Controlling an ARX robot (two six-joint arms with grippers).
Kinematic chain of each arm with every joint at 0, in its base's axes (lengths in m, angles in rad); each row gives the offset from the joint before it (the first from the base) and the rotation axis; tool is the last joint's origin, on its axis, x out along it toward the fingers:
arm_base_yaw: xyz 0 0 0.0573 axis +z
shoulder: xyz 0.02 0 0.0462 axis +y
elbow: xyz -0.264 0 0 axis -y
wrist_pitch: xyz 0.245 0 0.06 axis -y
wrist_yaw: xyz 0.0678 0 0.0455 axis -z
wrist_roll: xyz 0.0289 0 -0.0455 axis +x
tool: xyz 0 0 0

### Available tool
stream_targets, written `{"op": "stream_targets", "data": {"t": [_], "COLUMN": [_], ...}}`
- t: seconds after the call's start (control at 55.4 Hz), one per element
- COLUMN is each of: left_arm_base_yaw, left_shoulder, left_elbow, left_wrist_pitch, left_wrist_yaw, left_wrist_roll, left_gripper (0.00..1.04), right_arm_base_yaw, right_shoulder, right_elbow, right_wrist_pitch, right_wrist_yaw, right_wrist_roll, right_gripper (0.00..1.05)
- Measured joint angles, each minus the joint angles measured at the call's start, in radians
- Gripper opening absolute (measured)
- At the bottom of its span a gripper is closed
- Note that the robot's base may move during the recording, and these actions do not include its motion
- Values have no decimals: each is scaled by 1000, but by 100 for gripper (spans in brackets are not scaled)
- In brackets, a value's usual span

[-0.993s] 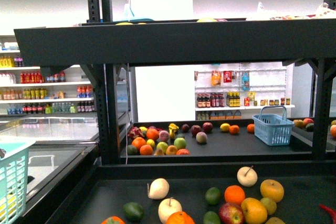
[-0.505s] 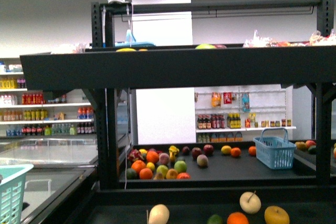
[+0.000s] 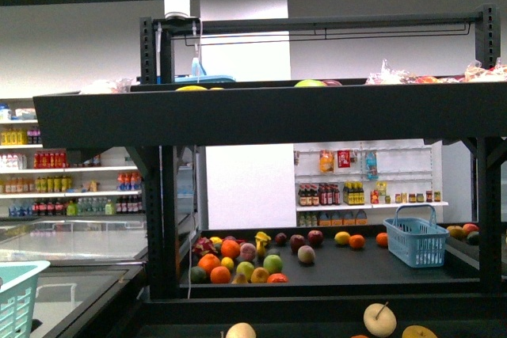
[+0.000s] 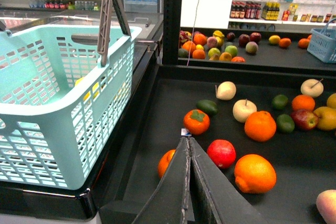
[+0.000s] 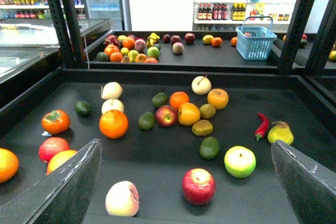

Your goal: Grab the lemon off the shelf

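The shelf (image 5: 157, 161) is a wide black deck with a raised rim, strewn with fruit. A yellow oval fruit that I take for the lemon (image 5: 188, 114) lies mid-deck beside a red apple (image 5: 166, 115); its nub does not show. It also shows at the edge of the left wrist view (image 4: 326, 118). My right gripper (image 5: 185, 145) is open and empty, low over the deck's near part, short of the lemon. My left gripper (image 4: 186, 141) is shut and empty over the deck's left part. In the front view only the shelf's far rim (image 3: 317, 306) shows, and no gripper.
A teal basket (image 4: 58, 93) stands left of the deck. Near the right gripper lie a red apple (image 5: 198, 185), a green apple (image 5: 240, 161), a peach (image 5: 122, 198) and an avocado (image 5: 209, 148). Black uprights (image 5: 65, 19) and a second deck with a blue basket (image 5: 255, 43) stand behind.
The front view has risen: the near deck's fruit has slid down almost out of the frame, and the ceiling lights have come more fully into view.
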Motion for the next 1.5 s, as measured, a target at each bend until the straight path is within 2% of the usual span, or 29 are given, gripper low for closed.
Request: {"op": "stream_targets", "data": {"t": [0.343,0.794,0.884,1.498], "left_arm_base_yaw": [0,0,0,0], "left_shoulder": [-8,-8,-8,-8], "left_elbow": [0,0,0,0], "left_wrist_pitch": [-5,-5,-5,-5], "left_wrist_yaw": [0,0,0,0], "left_wrist_roll": [-1,0,1,2], "left_gripper": [4,85,98,97], "right_arm_base_yaw": [0,0,0,0], "right_shoulder": [0,0,0,0], "right_elbow": [0,0,0,0], "right_wrist_pitch": [0,0,0,0], "right_wrist_yaw": [0,0,0,0], "right_wrist_roll": [0,0,0,0], "right_gripper": [97,97,97,97]}}
